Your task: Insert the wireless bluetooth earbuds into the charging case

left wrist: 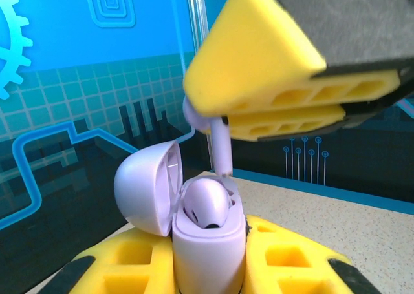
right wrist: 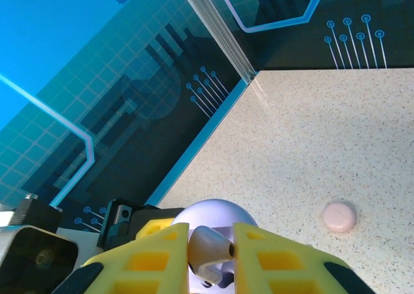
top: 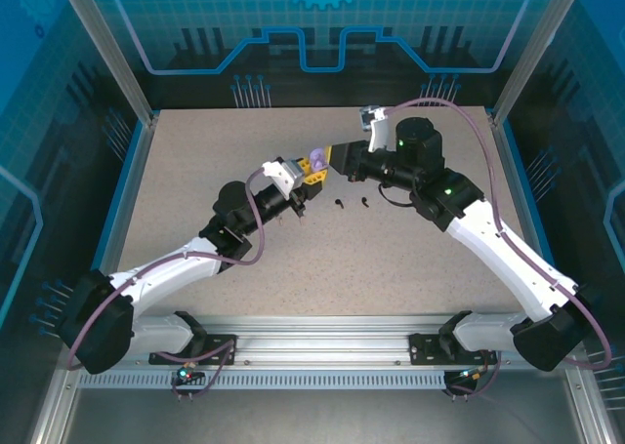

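Top external: black earbuds (top: 339, 205) on speckled beige table (top: 391, 263); blue walls (top: 59, 93) around.

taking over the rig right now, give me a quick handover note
Left gripper: shut on the open lilac case, lid swung back.
Right gripper: shut on a lilac earbud, stem down, just above the case.
Done: the other lilac bud sits in the case.
Left: seat the held earbud. Two black earbuds lie loose on the table. A small pink round piece lies further off.
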`<action>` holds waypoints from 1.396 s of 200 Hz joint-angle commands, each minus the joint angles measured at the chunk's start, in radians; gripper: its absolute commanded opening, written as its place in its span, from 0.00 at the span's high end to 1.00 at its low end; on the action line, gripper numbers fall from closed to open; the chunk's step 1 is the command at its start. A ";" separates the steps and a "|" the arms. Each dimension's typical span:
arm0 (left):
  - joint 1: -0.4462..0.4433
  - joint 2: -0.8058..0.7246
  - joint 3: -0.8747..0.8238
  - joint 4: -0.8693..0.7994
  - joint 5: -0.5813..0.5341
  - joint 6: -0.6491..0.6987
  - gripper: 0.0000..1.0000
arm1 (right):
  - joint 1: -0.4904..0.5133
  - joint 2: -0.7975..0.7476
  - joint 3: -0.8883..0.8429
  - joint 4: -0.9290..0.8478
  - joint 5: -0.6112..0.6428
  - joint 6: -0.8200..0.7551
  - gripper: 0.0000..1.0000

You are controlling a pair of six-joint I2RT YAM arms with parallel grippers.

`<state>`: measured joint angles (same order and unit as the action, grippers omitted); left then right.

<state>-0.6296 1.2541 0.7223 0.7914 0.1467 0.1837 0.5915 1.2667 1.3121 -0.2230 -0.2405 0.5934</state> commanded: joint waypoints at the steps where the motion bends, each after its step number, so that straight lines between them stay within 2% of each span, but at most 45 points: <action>1: -0.008 0.007 0.038 0.026 0.014 0.009 1.00 | 0.016 -0.006 -0.021 0.028 -0.016 -0.012 0.79; 100: -0.011 0.007 0.041 0.028 0.013 0.004 1.00 | 0.016 0.003 -0.031 0.001 -0.025 -0.074 0.78; 137: -0.011 0.011 0.040 0.028 0.014 0.003 1.00 | 0.018 0.005 -0.030 -0.008 -0.015 -0.072 0.66; 189: -0.011 0.019 0.029 0.027 0.010 0.002 1.00 | -0.003 -0.029 0.022 -0.036 0.002 -0.049 0.42; 221: -0.011 0.022 0.003 0.031 0.005 -0.008 1.00 | -0.033 -0.072 0.054 -0.087 0.028 -0.033 0.35; 256: -0.011 0.010 -0.027 0.006 0.026 -0.020 1.00 | -0.074 0.017 0.183 -0.255 0.049 -0.036 0.38; 268: -0.011 0.004 -0.029 -0.020 0.046 -0.025 1.00 | -0.082 0.077 0.246 -0.318 0.042 -0.039 0.45; 279: -0.012 0.000 -0.032 -0.031 0.063 -0.034 1.00 | -0.085 0.137 0.309 -0.372 0.035 -0.046 0.56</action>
<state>-0.6315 1.2682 0.7082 0.7742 0.1581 0.1810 0.5232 1.2938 1.5154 -0.4297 -0.2070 0.5510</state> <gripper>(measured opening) 0.221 0.528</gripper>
